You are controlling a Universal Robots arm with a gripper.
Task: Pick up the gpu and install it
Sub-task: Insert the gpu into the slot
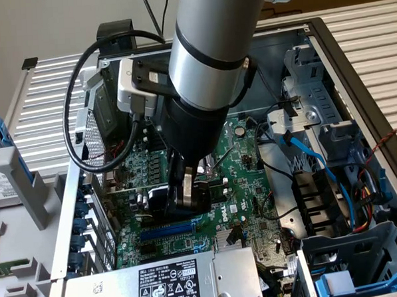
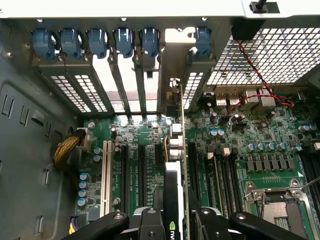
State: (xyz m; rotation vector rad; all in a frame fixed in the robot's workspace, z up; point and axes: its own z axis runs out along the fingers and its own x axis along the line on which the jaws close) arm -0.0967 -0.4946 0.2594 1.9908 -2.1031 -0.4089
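The gpu stands on edge between my fingers, with its black fan shroud and thin green board seen edge-on. Its silver end bracket reaches up into an opening in the case's rear slot row. My gripper is shut on the gpu from above. In the exterior view the gripper is low inside the open computer case, holding the dark gpu just over the green motherboard, above the blue slot. I cannot tell whether the card's edge connector is in a slot.
Black expansion slots and a white slot flank the card. Blue bracket clips line the rear wall. The CPU socket is open. A power supply, a drive cage and blue cables crowd the case.
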